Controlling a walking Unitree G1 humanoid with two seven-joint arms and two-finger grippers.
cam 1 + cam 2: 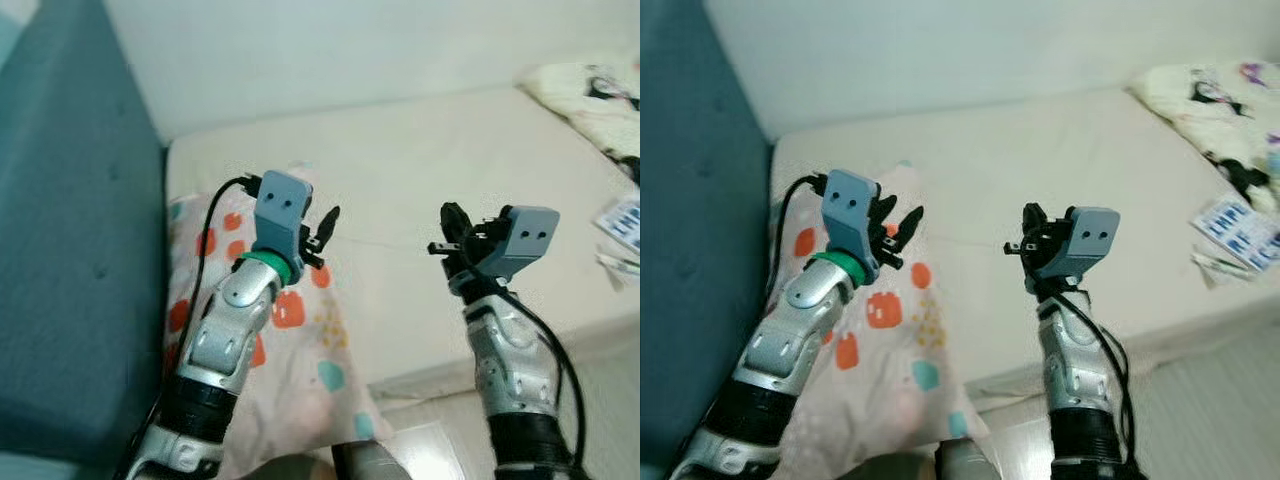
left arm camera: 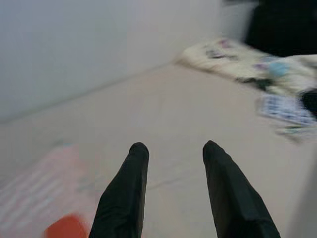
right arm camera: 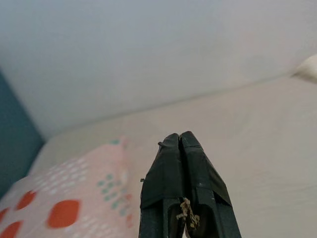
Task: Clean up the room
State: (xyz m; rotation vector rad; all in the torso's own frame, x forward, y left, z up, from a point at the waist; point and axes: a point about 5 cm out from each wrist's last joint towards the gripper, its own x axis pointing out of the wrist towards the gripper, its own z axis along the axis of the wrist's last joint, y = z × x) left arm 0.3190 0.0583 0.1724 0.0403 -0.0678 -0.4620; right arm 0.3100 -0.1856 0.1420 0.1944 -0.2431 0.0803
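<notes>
Over the bed, no legible writing.

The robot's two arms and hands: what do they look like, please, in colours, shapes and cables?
Both arms are silver metal with black joint bands. The left hand and the right hand each have two long, black, tapering fingers on a boxy grey-blue wrist block with two small dark holes. The left wrist has a green ring. A black cable loops along each arm.

Bare mattress between pillow and blanket

Cream bed, spotted pillow, crumpled blanket, blue-white packet
</notes>
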